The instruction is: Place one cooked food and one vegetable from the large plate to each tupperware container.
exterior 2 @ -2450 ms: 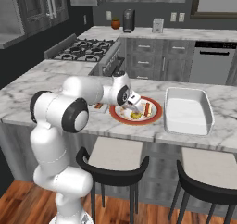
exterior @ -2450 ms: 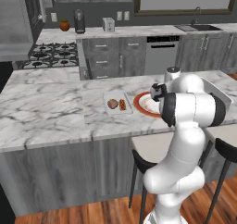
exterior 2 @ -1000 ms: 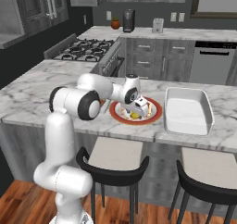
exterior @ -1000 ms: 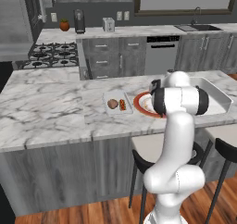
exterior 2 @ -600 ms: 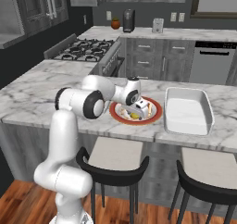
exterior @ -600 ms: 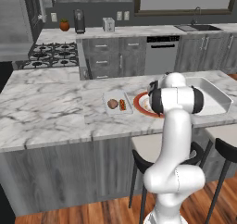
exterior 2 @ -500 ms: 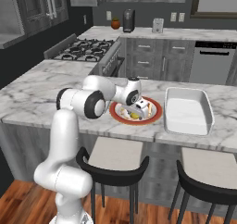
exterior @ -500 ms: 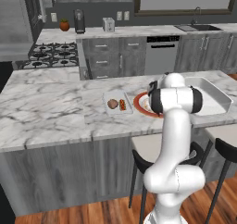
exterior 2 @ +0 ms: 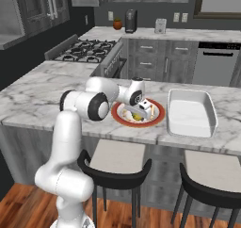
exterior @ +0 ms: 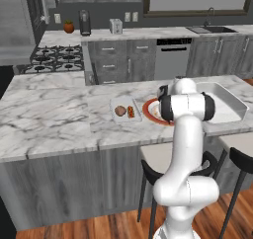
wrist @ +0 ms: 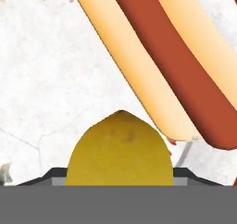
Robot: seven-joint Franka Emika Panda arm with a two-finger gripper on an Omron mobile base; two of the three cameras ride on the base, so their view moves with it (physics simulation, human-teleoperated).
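My gripper (exterior 2: pixel 140 112) is down on the large plate (exterior 2: pixel 157 118), a round dish with a red-orange rim; its rim also shows beside the arm (exterior: pixel 147 107). In the hand view the gripper (wrist: pixel 119 177) has a dark finger against each side of a yellow-brown rounded vegetable (wrist: pixel 119 146), so it is shut on it. Just beyond lies a hot dog (wrist: pixel 185 75) in its bun on the white plate centre. The small flat tupperware (exterior: pixel 119 100) left of the plate holds a brown meat piece (exterior: pixel 120 111) and an orange piece (exterior: pixel 130 111). The deeper white tupperware (exterior 2: pixel 208 110) stands right of the plate.
The island's front edge runs just below the plate, with two dark-framed stools (exterior 2: pixel 117 158) tucked under it. A gas stove (exterior 2: pixel 87 50) is on the back counter to the left, and a sink (exterior: pixel 208 29) at the back right.
The jaws have come in from wide open onto the yellow-brown vegetable. The arm has stayed over the plate, only settling slightly.
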